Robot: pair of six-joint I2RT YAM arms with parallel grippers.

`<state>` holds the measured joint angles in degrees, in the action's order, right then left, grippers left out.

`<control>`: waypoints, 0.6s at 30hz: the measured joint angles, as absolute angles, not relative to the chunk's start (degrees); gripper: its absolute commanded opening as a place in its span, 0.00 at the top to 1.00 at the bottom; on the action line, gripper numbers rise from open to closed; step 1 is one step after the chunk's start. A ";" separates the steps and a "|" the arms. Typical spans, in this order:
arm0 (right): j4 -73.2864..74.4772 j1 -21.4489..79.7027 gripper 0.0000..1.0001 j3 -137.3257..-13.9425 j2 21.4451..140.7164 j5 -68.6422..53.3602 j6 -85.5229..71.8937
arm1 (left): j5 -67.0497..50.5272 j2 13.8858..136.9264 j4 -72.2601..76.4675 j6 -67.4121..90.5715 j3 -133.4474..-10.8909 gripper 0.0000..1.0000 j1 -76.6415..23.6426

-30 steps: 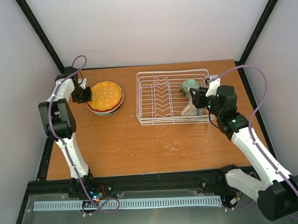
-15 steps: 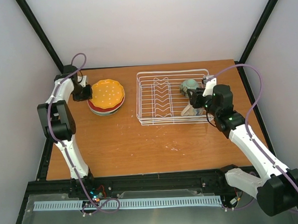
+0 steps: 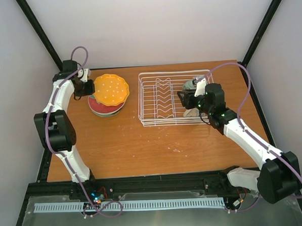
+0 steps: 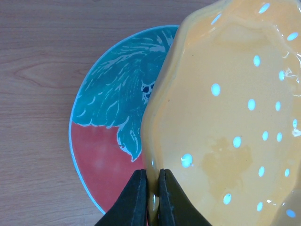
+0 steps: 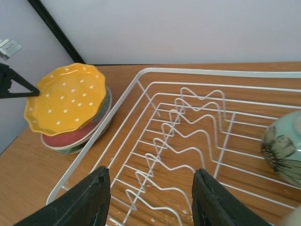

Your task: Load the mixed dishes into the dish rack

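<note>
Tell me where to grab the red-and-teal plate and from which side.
Pinch the red-and-teal plate by its thin rim, coming in low from the side away from the dish rack. It lies flat, so only the edge offers a grip, and that side is bare while the yellow plate, held by the left gripper, hangs over the rest.

glossy glazed orange-yellow scalloped plate (image 4: 225, 117), smooth white wire dish rack (image 5: 211, 71), matt wood-grain table (image 4: 37, 70)
</note>
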<state>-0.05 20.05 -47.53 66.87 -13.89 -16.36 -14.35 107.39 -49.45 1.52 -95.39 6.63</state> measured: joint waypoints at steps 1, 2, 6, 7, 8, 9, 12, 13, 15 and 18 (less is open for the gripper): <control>-0.43 20.56 0.53 -47.53 67.44 -14.22 -16.40 | -14.50 107.15 -49.21 1.52 -94.96 0.99 6.63; -0.89 21.06 0.53 -47.55 67.94 -14.50 -16.43 | -14.66 107.04 -49.04 1.52 -94.59 0.99 6.63; -2.57 22.50 0.49 -48.34 70.35 -16.40 -16.51 | -16.05 106.39 -48.36 1.52 -93.65 0.99 6.63; -3.09 22.61 0.48 -48.97 71.40 -17.26 -16.51 | -16.86 106.10 -48.01 1.52 -93.58 0.99 6.66; -3.40 22.65 0.47 -49.50 72.29 -17.96 -16.56 | -17.74 105.78 -47.75 1.54 -93.58 0.99 6.70; -3.77 22.63 0.45 -50.46 73.65 -19.14 -16.51 | -18.72 105.36 -47.44 1.54 -93.58 0.99 6.70; -4.75 22.65 0.44 -53.28 77.80 -23.33 -16.93 | -22.39 103.57 -46.48 1.54 -93.58 0.99 6.57; -5.17 22.65 0.43 -54.33 79.29 -24.93 -17.15 | -23.77 102.72 -46.19 1.54 -93.58 0.99 6.50; -6.39 22.70 0.43 -56.42 82.39 -28.51 -17.47 | -26.06 101.34 -46.11 1.54 -93.91 0.99 6.35; -7.70 22.96 0.42 -59.81 86.85 -34.44 -18.02 | -30.13 99.04 -46.06 1.54 -95.02 0.99 6.22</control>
